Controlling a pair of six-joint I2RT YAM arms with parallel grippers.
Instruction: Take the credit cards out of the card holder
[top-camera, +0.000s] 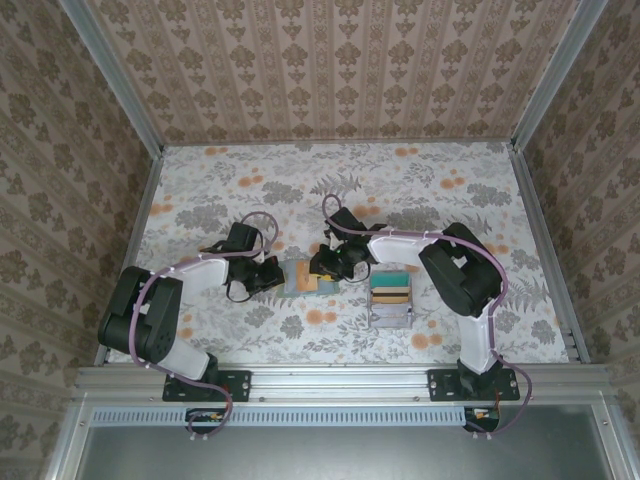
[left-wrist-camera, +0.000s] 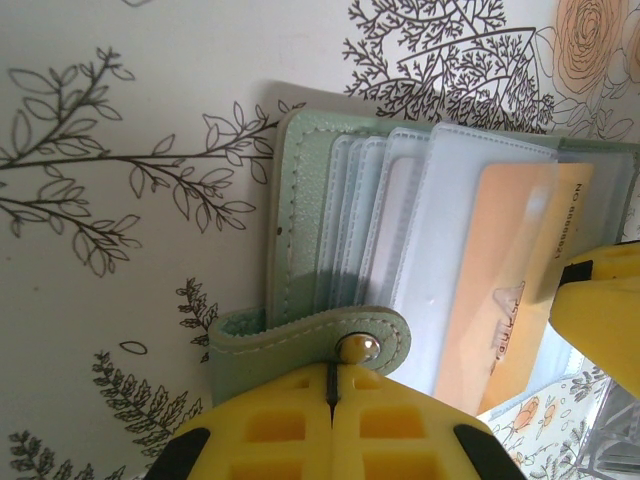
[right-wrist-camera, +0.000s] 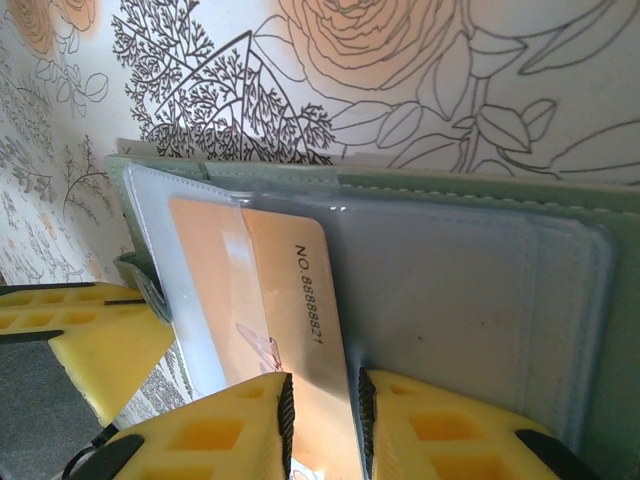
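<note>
- The card holder (left-wrist-camera: 300, 230), pale grey-green with stitched edges and clear plastic sleeves, is lying open on the floral bench (top-camera: 450, 200) between both tools.
- The left tool (left-wrist-camera: 330, 400) is pinching its snap strap (left-wrist-camera: 300, 345), jaws pressed together.
- The right tool (right-wrist-camera: 322, 415) is closing on an orange card (right-wrist-camera: 300, 330), which is sticking out of a sleeve.

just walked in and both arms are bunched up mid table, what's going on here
Both arms are working on the card holder, which lies open on the table. The left gripper is shut at its snap strap, holding it down. The right gripper has its fingers on either side of an orange card sticking partway out of a clear sleeve; whether they pinch it is unclear. A grey tray sits to the right.
</note>
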